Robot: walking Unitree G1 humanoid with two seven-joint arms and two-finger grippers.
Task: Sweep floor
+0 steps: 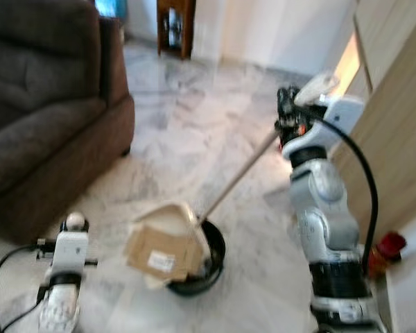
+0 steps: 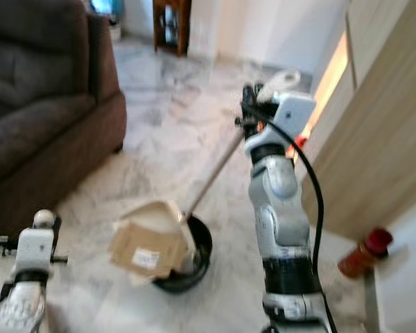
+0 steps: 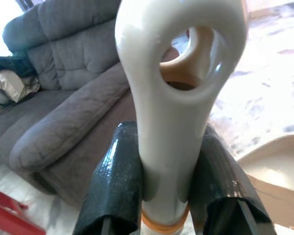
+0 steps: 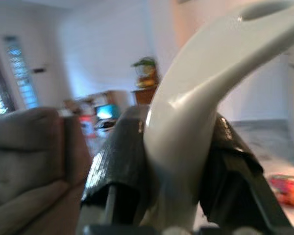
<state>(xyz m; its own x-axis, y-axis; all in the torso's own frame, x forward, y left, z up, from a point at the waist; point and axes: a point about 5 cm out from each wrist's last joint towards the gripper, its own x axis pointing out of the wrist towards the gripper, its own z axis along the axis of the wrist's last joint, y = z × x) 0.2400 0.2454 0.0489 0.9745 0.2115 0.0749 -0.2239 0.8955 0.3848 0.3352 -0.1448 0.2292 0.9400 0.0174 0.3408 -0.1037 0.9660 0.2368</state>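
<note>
While my left gripper clamps the broom handle (image 1: 239, 177) and my right gripper clamps the dustpan handle (image 3: 179, 88), cardboard scraps (image 1: 165, 251) sit half-loaded on the dustpan (image 1: 211, 267), so sweeping looks mostly unfinished.

Open marble floor (image 1: 187, 132) between sofa (image 1: 48, 132) and wooden cabinet (image 1: 395, 139); cardboard (image 1: 163, 253) and dustpan (image 1: 211, 267) just ahead.

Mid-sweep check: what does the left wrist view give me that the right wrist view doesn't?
Left wrist: the left gripper is shut on a white handle with a hole at its end, and a cardboard box lies beyond it. Right wrist: the right gripper is shut on a curved white grip, with a window and a plant far off. Both: the grey sofa.
</note>
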